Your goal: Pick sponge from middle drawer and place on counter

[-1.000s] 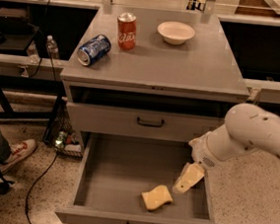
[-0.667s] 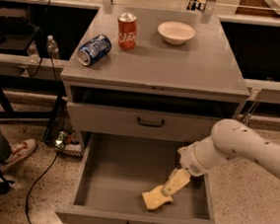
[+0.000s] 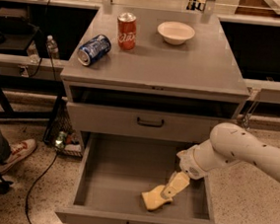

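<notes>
The pale-yellow sponge (image 3: 151, 200) lies on the floor of the open middle drawer (image 3: 116, 173), near its front, right of centre. My gripper (image 3: 167, 192) reaches down into the drawer from the right, and its tip meets the sponge's upper right end. The white arm (image 3: 240, 153) comes in from the right edge of the view. The grey counter (image 3: 184, 63) tops the cabinet above.
On the counter stand a red soda can (image 3: 127, 31), a blue can (image 3: 93, 49) lying on its side and a white bowl (image 3: 176, 32). A shut drawer (image 3: 150, 122) sits above the open one. A person's foot (image 3: 17, 151) and cables are at the left.
My gripper has moved left and down inside the drawer, from beside the sponge to right on its upper right end. The sponge has not moved.
</notes>
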### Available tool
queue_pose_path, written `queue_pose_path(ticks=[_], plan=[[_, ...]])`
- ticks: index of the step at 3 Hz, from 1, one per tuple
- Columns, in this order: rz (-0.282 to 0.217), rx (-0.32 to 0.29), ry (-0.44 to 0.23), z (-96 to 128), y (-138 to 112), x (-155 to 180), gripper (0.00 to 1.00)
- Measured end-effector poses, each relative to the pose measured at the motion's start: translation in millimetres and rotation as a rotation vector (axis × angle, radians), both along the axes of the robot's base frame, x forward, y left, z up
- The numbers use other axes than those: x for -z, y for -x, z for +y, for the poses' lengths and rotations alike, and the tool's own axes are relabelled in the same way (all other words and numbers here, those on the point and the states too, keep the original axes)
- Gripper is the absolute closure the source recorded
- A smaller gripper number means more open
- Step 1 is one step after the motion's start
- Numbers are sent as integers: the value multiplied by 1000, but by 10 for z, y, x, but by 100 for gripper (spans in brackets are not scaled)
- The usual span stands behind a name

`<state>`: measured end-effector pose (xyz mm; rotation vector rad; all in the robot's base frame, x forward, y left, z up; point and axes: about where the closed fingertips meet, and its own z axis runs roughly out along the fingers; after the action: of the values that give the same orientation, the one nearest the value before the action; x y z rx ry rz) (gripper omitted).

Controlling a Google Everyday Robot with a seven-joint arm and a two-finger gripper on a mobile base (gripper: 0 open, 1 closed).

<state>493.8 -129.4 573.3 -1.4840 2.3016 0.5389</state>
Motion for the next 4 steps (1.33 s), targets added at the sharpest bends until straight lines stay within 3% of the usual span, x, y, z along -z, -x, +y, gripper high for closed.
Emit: queue_pose_path(ticks=[1, 3, 4], plan=[[11, 31, 13, -35, -104, 381, 0], [-1, 144, -36, -332, -317, 1316, 0], [-3, 148, -67, -348, -297, 1616, 0]])
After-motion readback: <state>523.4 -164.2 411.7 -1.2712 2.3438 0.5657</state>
